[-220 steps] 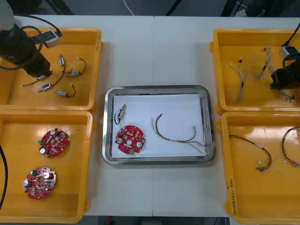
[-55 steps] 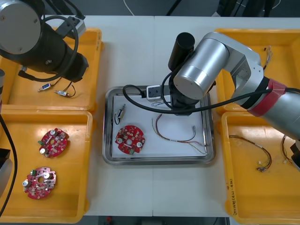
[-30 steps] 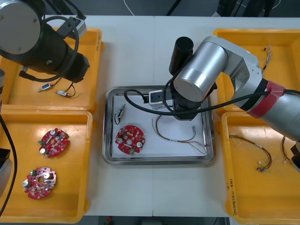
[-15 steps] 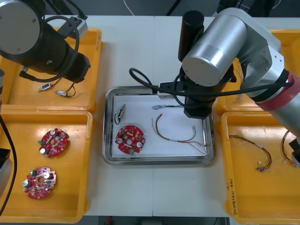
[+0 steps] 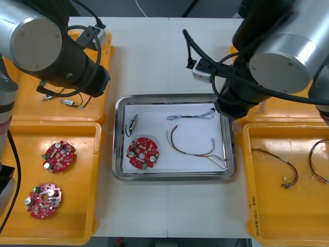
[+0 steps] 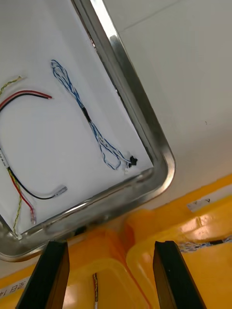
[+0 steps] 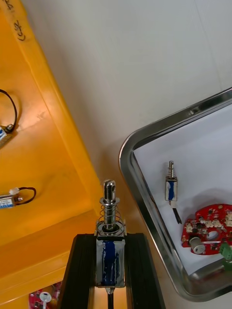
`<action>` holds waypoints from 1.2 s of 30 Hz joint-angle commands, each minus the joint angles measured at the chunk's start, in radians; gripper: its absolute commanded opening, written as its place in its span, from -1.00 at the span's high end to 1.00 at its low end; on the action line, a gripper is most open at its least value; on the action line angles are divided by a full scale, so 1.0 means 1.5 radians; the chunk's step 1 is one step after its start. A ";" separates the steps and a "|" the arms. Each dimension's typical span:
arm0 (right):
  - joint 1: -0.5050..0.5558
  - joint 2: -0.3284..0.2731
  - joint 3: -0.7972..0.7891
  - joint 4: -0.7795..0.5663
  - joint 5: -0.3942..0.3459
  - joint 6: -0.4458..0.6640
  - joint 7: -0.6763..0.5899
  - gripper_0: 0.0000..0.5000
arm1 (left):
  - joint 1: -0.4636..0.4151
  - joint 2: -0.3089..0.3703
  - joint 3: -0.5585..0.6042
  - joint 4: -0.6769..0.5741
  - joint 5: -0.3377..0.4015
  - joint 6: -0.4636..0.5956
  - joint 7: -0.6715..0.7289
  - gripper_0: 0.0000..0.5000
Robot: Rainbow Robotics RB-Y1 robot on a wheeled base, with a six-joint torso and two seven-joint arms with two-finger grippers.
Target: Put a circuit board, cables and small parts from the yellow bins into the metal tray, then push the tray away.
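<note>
Gripping a small metal part [image 7: 110, 219], left gripper [image 7: 110, 237] hovers near metal tray [image 5: 169, 176]; right gripper [image 6: 110, 246] jaws open, empty, above tray's corner.

The table [image 5: 154, 62] is light, almost white, and its top is smooth and plain. A thin line [image 5: 168, 56] runs down the middle of it, starting at the far edge and heading toward the near edge. Past the far edge the floor [image 5: 159, 7] is dark. A white cord [image 5: 139, 8] curves over that dark floor. Near the cord, a black bar [image 5: 190, 7] sits at a slant.
</note>
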 commanded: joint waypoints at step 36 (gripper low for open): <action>0.406 -0.065 -0.524 -0.188 -0.006 0.003 -0.156 -1.00 | -0.016 -0.083 -0.294 0.151 -0.124 -0.228 0.251 0.99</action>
